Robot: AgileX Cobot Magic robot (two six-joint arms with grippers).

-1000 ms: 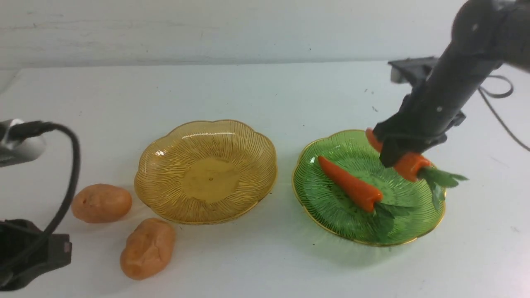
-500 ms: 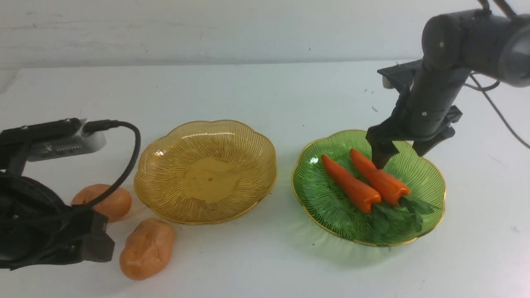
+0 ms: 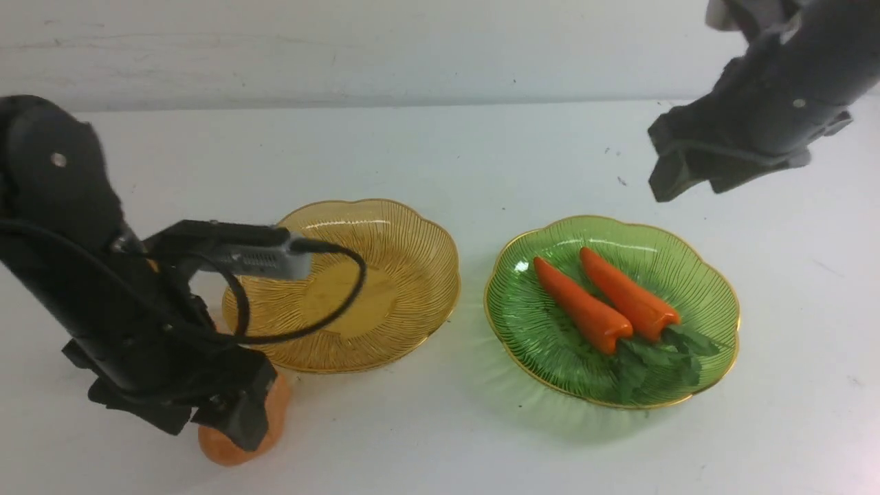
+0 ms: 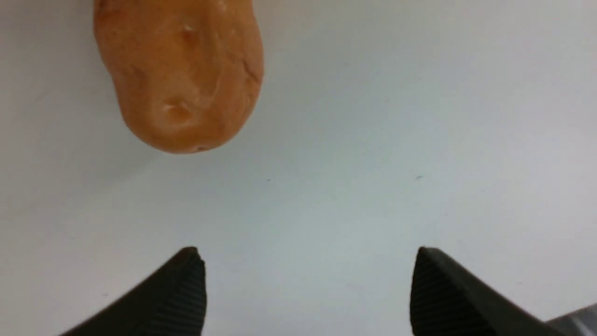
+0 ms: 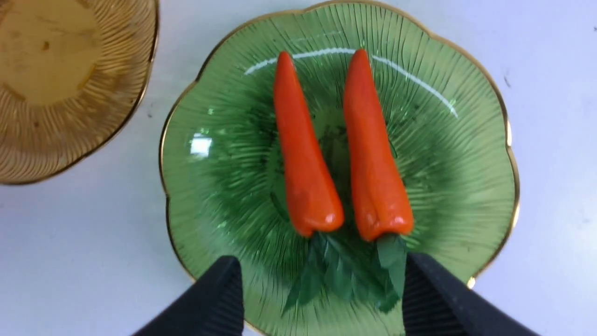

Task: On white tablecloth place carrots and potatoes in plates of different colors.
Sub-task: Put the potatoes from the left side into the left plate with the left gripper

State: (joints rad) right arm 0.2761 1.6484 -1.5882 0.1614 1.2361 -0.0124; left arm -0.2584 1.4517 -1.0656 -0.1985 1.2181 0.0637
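1. Right tool (image 3: 691,185) has let go of the second carrot and lifted up and back from the green plate (image 3: 715,275). A second ago it was clamped on that carrot over the plate's far rim. Now its jaws stand apart and empty.
2. Both carrots (image 3: 581,309) lie side by side in the green plate, touching or nearly so. Their tips point away from the robot and their leafy tops toward it. That half of the task looks done.
3. Left tool (image 4: 305,254) has swung in from the desk's left edge and dropped over the nearer potato (image 3: 227,447). Its jaws have opened wide. In the left wrist view the potato lies ahead of the fingertips, not yet between them.
4. Amber plate (image 3: 405,240) holds nothing, so the potatoes are what remains. The second potato is hidden behind the left arm.
5. The nearer potato is a lumpy tan-orange oval with shallow dimples, resting on the white tablecloth (image 3: 440,151) just beside the amber plate. It is rounded and probably smooth, so a grip across its narrow middle seems safest.
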